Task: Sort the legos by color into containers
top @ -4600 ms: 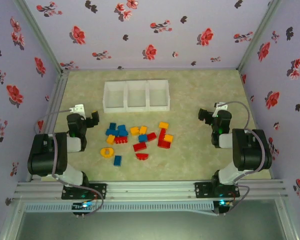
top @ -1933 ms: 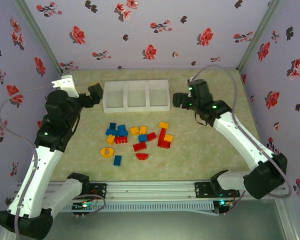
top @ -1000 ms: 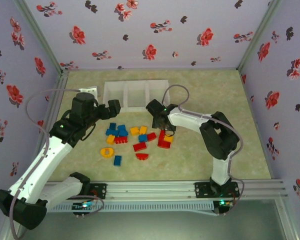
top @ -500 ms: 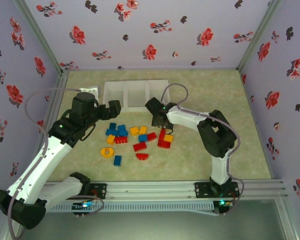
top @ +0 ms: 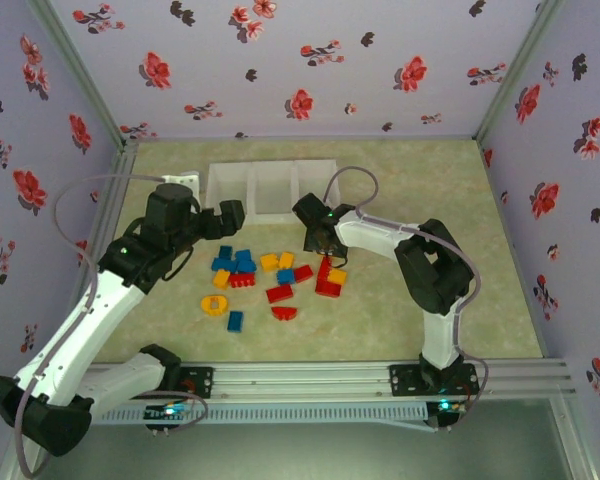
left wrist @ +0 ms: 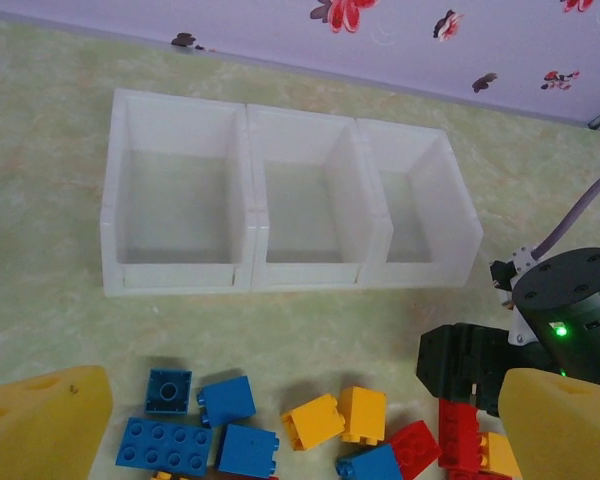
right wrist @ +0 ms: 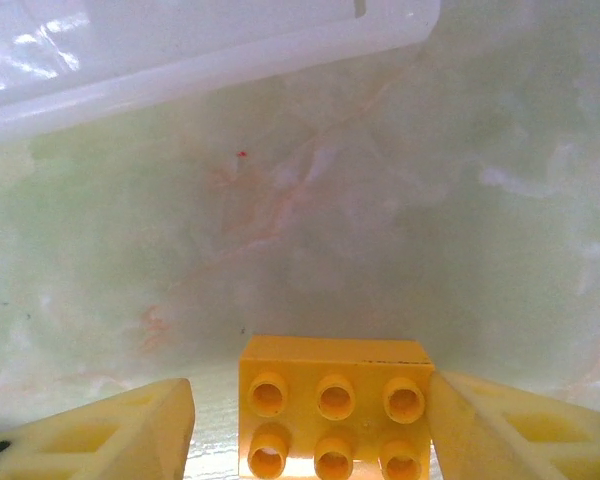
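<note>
Top external: two white arms reach over a green marbled counter (top: 410, 175) boxed in by flowered walls (top: 280, 60), the left arm (top: 100, 310) and the right arm (top: 380, 232) both bent toward the middle.
Containers: the containers (top: 252, 190), three white see-through bins joined in one row, sit toward the counter's far edge, a little left of its middle.
Legos: the legos (top: 286, 275), blue, red and yellow, lie loose in a scatter at the counter's middle, on the near side of the containers.
Left jaws: spread wide and holding nothing, hanging above the left end of the scatter, over the blue bricks (left wrist: 165, 445).
Right jaws: down low at the scatter's far right end, just on the near side of the right-hand bin, spread to either side of a yellow brick (right wrist: 332, 400).
Right wrist: the yellow brick lies studs up on the counter between two yellow fingers (right wrist: 500, 425); one finger touches its side, the other stands off with a strip of counter between.
Left wrist: the three bins stand side by side beyond the bricks, the right arm's black head near the right-hand bin's near corner.
</note>
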Available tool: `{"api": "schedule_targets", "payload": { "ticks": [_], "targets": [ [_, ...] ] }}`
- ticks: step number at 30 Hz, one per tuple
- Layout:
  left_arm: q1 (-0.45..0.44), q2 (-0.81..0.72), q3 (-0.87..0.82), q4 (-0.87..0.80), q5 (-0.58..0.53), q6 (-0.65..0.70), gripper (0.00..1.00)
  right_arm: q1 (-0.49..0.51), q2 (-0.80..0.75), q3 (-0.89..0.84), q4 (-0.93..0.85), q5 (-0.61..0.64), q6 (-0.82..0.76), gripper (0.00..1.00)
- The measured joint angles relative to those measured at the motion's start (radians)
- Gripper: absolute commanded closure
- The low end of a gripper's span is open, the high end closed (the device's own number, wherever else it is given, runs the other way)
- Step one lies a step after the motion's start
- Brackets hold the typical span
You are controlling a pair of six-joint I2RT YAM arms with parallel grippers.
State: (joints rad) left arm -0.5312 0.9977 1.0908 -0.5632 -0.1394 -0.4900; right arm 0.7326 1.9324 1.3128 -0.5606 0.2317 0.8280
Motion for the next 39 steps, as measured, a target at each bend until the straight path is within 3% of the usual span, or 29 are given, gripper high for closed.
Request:
{"api": "schedule_targets", "payload": {
  "ticks": [21, 31, 39],
  "targets": [
    [-0.017, 0.024, 0.016, -0.002, -0.008, 0.022, 0.0, -0.002, 0.035, -0.024, 0.003, 0.005, -0.016, 0.31],
    [-0.02, 0.024, 0.016, -0.005, -0.011, 0.026, 0.0, 0.0, 0.034, -0.023, 0.004, 0.004, -0.016, 0.38],
    [-0.02, 0.024, 0.016, -0.008, -0.018, 0.029, 0.0, -0.005, 0.052, 0.008, -0.037, 0.015, -0.064, 0.24]
  ]
}}
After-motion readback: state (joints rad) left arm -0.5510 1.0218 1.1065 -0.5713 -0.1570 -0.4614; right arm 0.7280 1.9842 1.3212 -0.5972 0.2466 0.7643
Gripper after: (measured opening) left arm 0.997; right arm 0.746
